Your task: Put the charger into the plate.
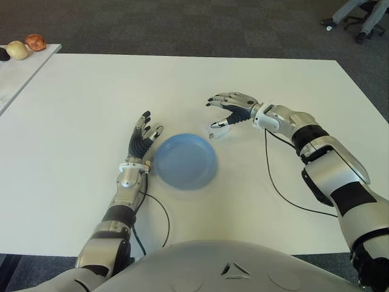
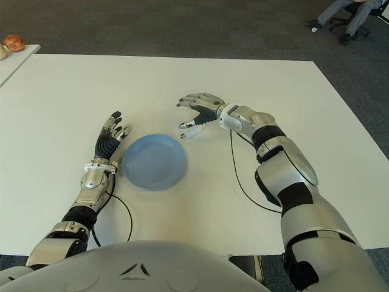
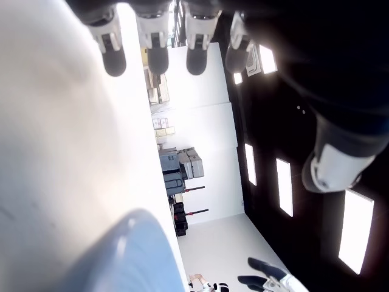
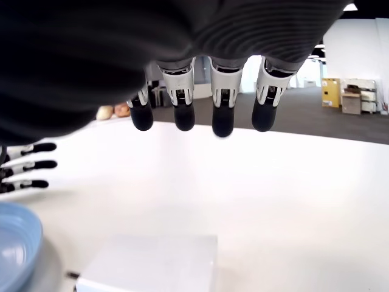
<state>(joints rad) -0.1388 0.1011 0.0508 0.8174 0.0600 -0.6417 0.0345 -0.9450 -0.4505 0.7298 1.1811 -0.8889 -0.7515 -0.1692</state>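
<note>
Silver arm shells, black joints; black-fingered robot hand (image 1: 233,108) each side; black cables along forearms

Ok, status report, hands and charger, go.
Right hand open, hovering over charger. Charger on table beside plate, not in it. Left hand open, left of plate. Nothing in the way.

— What's around the rig?

— I see a white table (image 1: 182,79) on dark grey carpet (image 1: 182,27), with a second white table (image 1: 15,70) at the left.

— Anything else?

— An office chair's base (image 1: 358,24) shows at the far right.
</note>
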